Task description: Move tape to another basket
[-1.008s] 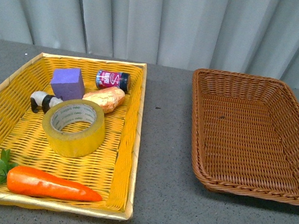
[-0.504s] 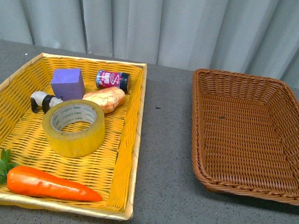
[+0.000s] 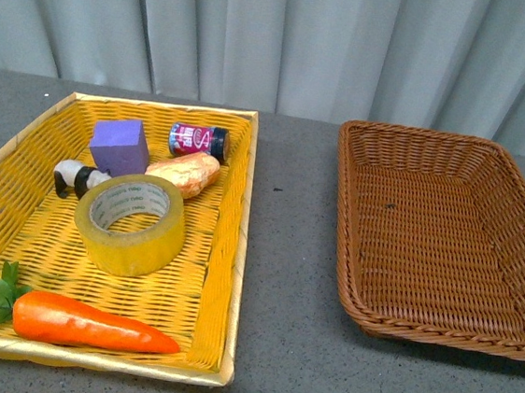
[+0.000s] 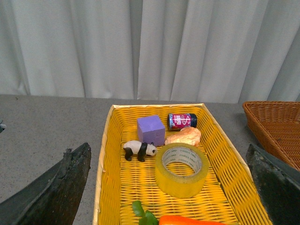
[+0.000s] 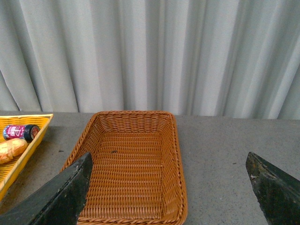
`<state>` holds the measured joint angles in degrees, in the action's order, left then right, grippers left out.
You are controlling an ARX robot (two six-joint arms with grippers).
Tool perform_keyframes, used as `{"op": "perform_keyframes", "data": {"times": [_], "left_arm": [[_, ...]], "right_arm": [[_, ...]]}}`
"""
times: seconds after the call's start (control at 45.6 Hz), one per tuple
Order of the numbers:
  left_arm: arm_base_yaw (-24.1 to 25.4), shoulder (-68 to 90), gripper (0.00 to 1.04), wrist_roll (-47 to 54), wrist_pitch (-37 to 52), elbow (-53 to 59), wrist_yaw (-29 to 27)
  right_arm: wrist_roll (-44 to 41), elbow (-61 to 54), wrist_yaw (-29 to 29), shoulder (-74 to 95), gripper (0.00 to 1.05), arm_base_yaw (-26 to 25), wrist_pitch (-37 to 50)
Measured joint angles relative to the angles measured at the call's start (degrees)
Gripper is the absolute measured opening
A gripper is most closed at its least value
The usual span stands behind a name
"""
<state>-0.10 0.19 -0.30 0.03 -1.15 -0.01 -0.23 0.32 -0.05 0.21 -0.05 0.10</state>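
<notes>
The tape point(image 3: 130, 223), a wide yellowish roll with a white printed core, lies flat in the middle of the yellow basket point(image 3: 223, 277) on the left. It also shows in the left wrist view point(image 4: 182, 169). The dark brown wicker basket point(image 3: 349, 224) stands empty on the right, and shows in the right wrist view point(image 5: 171, 140). My left gripper point(image 4: 168, 187) is open, held back and above the yellow basket with the tape between its fingertips' lines. My right gripper point(image 5: 168, 187) is open, held back short of the brown basket's near side. Neither arm shows in the front view.
In the yellow basket with the tape lie a purple cube point(image 3: 119, 146), a small can point(image 3: 197, 140), a bread-like piece point(image 3: 183, 171), a panda figure point(image 3: 76, 179) and a carrot point(image 3: 89, 323). Grey tabletop point(image 3: 284, 255) lies between the baskets. A curtain hangs behind.
</notes>
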Motion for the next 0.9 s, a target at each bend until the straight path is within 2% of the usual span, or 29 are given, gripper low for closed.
{"op": "perform_keyframes", "data": {"times": [0.417,0.548,0.658,0.833,0.899], "left_arm": [[0.0,0.0,0.98,0.0,0.0,0.0,0.0],[-1.27,6.86,0.98,-4.55,-4.66,-1.9,-4.85],[-2.97,18.53,0.98,-7.5,2.99,-2.91,-4.31],[-4.15,47.78,0.98,-9.62,21.29,-10.64,-2.67],[-5.07,58.38,0.98,-9.4,23.15,-14.47,-1.05]], "right_arm": [[0.0,0.0,0.0,0.0,0.96,0.0,0.0],[0.02,0.0,0.0,0.0,0.96,0.0,0.0],[0.02,0.0,0.0,0.0,0.96,0.0,0.0],[0.02,0.0,0.0,0.0,0.96,0.0,0.0],[0.02,0.0,-0.02,0.0,0.96,0.0,0.0]]}}
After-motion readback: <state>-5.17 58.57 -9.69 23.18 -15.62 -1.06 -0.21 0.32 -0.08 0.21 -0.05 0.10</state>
